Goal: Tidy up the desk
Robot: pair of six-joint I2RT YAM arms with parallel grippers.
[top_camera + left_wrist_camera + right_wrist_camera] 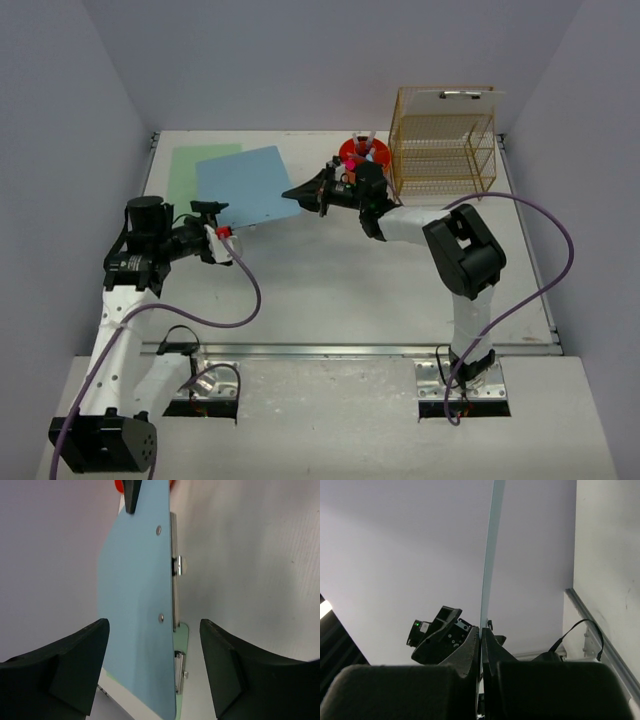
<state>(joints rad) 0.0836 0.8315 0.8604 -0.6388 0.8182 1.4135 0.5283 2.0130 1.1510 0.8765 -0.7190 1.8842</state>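
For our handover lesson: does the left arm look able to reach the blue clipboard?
Probably yes: the open left gripper faces the blue clipboard, nothing between; the right gripper holds its far edge.

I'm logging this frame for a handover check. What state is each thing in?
blue clipboard: held above the desk, tilted, pinched at one edge.
right gripper: shut on the blue clipboard.
left gripper: open, aimed at the blue clipboard, not gripping it.
green clipboard: lying flat on the desk.
orange cup: upright, pens inside.
gold wire rack: upright, white clipboard lying on top.
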